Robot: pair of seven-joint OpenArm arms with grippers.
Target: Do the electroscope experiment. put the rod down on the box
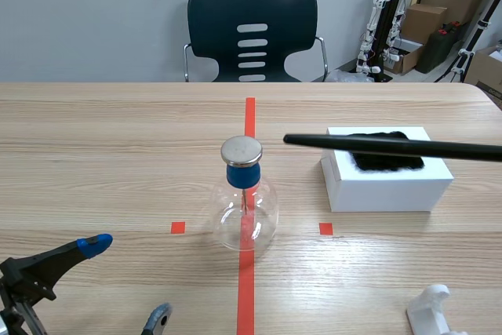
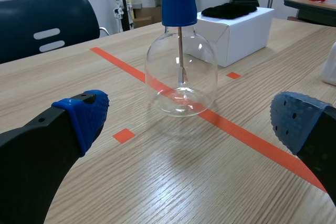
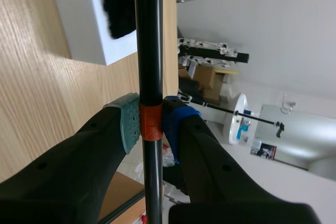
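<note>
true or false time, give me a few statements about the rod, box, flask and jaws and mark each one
1. The long black rod lies released on the white cardboard box. False: the right arm's jaws clamp it at its orange band.
2. A black fuzzy cloth lies on the box. True.
3. The clear glass flask electroscope stands on the orange-red tape line. True.
4. The left arm's jaws grip the flask. False: they stand open, short of it.

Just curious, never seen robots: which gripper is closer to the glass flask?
Left. The left gripper sits open just before the flask; the right gripper holds the rod off past the white box.
</note>
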